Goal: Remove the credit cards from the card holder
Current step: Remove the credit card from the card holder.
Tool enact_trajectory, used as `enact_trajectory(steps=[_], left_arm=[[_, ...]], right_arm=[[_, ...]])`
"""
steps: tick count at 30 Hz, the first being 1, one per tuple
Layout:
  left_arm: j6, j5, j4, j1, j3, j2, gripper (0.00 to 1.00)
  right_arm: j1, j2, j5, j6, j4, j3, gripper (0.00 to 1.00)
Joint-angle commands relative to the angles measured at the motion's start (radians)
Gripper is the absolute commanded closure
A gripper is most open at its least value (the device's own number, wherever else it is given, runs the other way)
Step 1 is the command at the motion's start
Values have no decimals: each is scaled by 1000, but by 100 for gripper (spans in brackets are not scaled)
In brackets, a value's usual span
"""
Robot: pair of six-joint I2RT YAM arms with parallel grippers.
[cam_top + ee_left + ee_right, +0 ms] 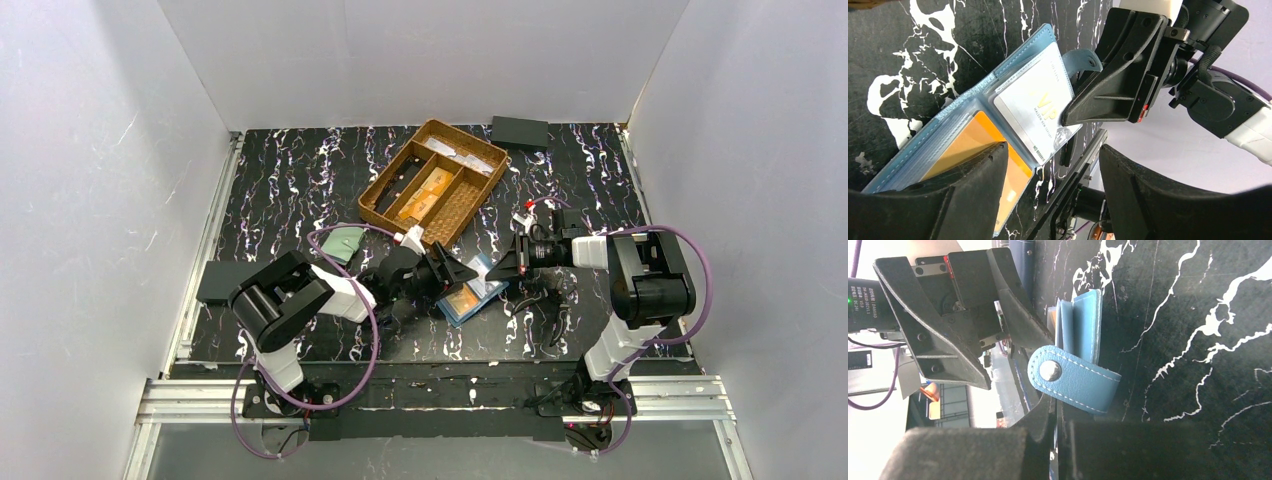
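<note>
Nearest you, your left end effector (1053,160) stands with its matte black plastic fingers well apart. One finger lies over the orange-card half of the card holder; the other is off its edge, above the tabletop. The light steel-blue, stitched, leather-look folding card holder (1085,325) lies open between your two arms, clear sleeves fanned, on the black, white-veined, marble-pattern tabletop (300,180).

One sleeve holds a thin, smooth orange-gold credit card (973,145). The next shows a glossy white card (1033,100) with "VIP" in gold. The smaller line beneath it, and the "NO" with digits along its edge, are too fine to read surely. Your right end effector (1059,415) has its jaws together at that white card's outer edge; you cannot tell whether the card is caught between them. The holder's rounded blue snap tab (1073,380), white-stitched with a metal stud, curls just above those fingers.

Farther out, a pale green flat wallet (343,243) lies beside your left arm. Beyond it sits a woven brown wicker basket (395,167) with compartments, two more orange-gold cards (436,181) lying in its middle one. Past the basket's far corner lies a dark, flat rectangular wallet (520,131).
</note>
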Motion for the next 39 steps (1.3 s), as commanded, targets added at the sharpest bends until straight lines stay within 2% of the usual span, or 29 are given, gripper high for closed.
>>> enact_trajectory(steps=[1, 13, 14, 16, 18, 22, 27, 33, 39], left_arm=[[-15, -1, 20, 6, -14, -72, 36], [-62, 4, 54, 5, -20, -68, 40], [-65, 3, 53, 5, -21, -66, 40], [-73, -2, 53, 5, -27, -63, 40], [-98, -7, 46, 5, -34, -53, 41], [-169, -15, 18, 6, -49, -19, 45], [-189, -20, 19, 6, -54, 0, 42], [-175, -25, 21, 6, -41, -6, 32], [-185, -53, 22, 5, -73, -21, 30]], right_arm=[[-4, -27, -76, 44, -3, 42, 99], [-3, -51, -66, 58, -18, 44, 99], [-1, -55, -53, 27, -58, 51, 99], [14, -68, 13, -156, -211, 94, 99], [50, -85, 88, -295, -292, 121, 99], [101, -119, 183, -331, -237, 75, 99], [140, -158, 234, -368, -238, 73, 99], [196, -192, 265, -410, -259, 69, 85], [211, -221, 240, -437, -269, 59, 78]])
